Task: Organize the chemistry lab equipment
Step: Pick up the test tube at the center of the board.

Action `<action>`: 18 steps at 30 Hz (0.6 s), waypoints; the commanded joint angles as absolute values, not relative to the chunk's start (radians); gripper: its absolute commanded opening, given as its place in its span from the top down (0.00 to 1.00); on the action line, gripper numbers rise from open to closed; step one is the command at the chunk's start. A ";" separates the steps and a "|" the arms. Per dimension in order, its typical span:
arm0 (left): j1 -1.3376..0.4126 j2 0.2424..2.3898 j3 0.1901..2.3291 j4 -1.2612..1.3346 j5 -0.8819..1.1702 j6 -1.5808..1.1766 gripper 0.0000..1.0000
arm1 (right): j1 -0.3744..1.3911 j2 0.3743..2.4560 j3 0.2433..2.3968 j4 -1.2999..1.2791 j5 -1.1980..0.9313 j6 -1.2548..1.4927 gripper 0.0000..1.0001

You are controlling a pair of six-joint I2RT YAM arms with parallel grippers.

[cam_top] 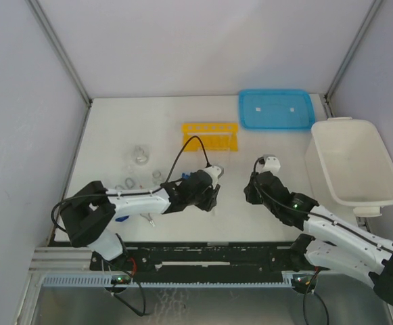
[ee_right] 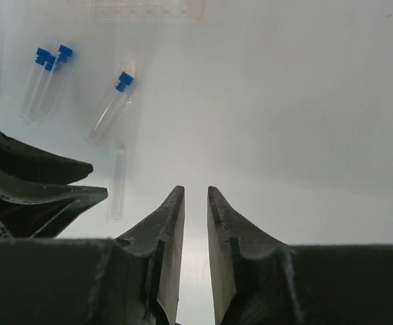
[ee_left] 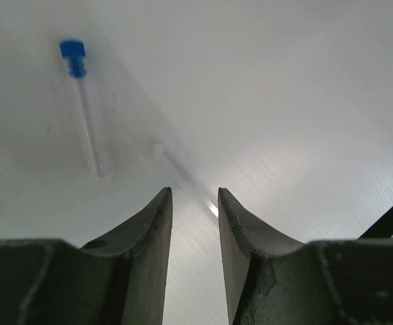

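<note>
1. Two robot arms reach over a white table (cam_top: 115,128) from its near edge, seen from above.
2. The left gripper (ee_left: 195,203) has its two fingers a little apart, with nothing between them. It hovers near the table's middle.
3. The right gripper (ee_right: 196,200) also has its two fingers parted by a narrow gap, holding nothing. It sits just right of the left one.
4. One yellow tube rack (cam_top: 210,135) stands at the far middle of the table.
5. One blue lid (cam_top: 276,109) lies flat to the right of the rack, near the back edge.
6. One white tub (cam_top: 353,161) sits at the right edge of the table.
7. The right wrist view shows four blue-capped tubes (ee_right: 111,101) lying on the table: three close together, one apart from them. A fifth clear tube (ee_right: 118,179) lies below them; its cap cannot be seen.
8. The left wrist view shows one blue-capped tube (ee_left: 82,101) lying flat, ahead and left of the fingers.
9. Several small clear glass vessels (cam_top: 140,157) lie on the left side of the table; their exact count cannot be told.
</note>
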State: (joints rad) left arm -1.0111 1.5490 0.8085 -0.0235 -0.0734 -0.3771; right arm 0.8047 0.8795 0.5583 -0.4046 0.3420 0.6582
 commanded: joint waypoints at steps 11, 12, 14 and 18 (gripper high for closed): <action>-1.014 1.584 0.852 -0.108 -0.068 -0.617 0.59 | 0.775 0.774 0.557 -0.444 0.436 0.642 0.80; -1.016 1.595 0.861 -0.115 -0.069 -0.621 0.59 | 0.774 0.774 0.556 -0.443 0.436 0.642 0.80; -1.023 1.618 0.872 -0.117 -0.067 -0.628 0.59 | 0.772 0.773 0.552 -0.439 0.436 0.641 0.80; -1.040 1.648 0.891 -0.120 -0.064 -0.637 0.60 | 0.764 0.770 0.546 -0.435 0.434 0.640 0.80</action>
State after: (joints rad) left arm -1.0206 1.6260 0.8280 -0.1184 -0.0719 -0.6022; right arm 0.7746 0.7841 0.5549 -0.4473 0.4145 0.6552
